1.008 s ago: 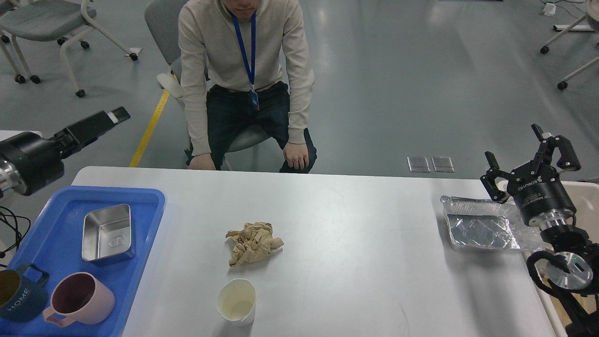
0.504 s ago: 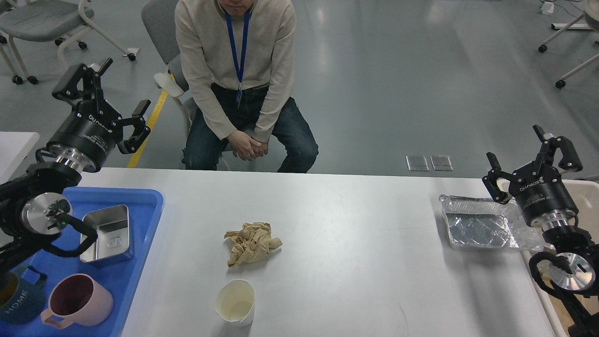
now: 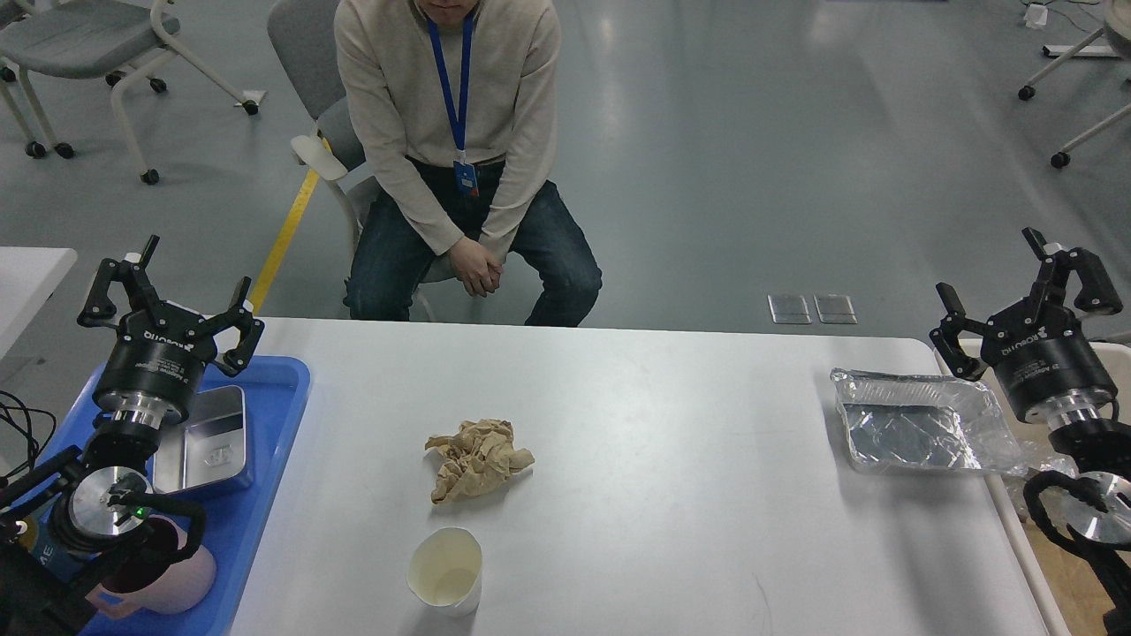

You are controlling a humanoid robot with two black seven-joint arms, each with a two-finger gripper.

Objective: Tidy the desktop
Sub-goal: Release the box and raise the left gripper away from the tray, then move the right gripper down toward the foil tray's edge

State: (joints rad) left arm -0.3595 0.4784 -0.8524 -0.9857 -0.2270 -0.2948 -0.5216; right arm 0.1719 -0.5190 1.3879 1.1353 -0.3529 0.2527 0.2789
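Note:
The desktop (image 3: 671,495) is a wide white-grey table. A crumpled brown paper ball (image 3: 478,458) lies near its middle, and a white paper cup (image 3: 445,570) stands upright in front of it. A crinkled foil tray (image 3: 923,433) sits near the right edge. At the left, a blue tray (image 3: 265,477) holds a metal box (image 3: 212,437) and a pink mug (image 3: 172,579). My left gripper (image 3: 168,283) is open above the blue tray's far end. Past the table's right edge my right gripper (image 3: 1029,274) is also open, holding nothing.
A person (image 3: 451,150) sits on a chair right behind the table's far edge, hands clasped. A beige bin (image 3: 1109,362) stands beside the right edge. A dark mug (image 3: 44,556) is mostly hidden under my left arm. Office chairs stand on the floor beyond.
My left arm swung in from the far left, turned its gripper level toward the table's far side and came down over the blue tray. My right gripper drifted slightly right. The person sat back and clasped both hands.

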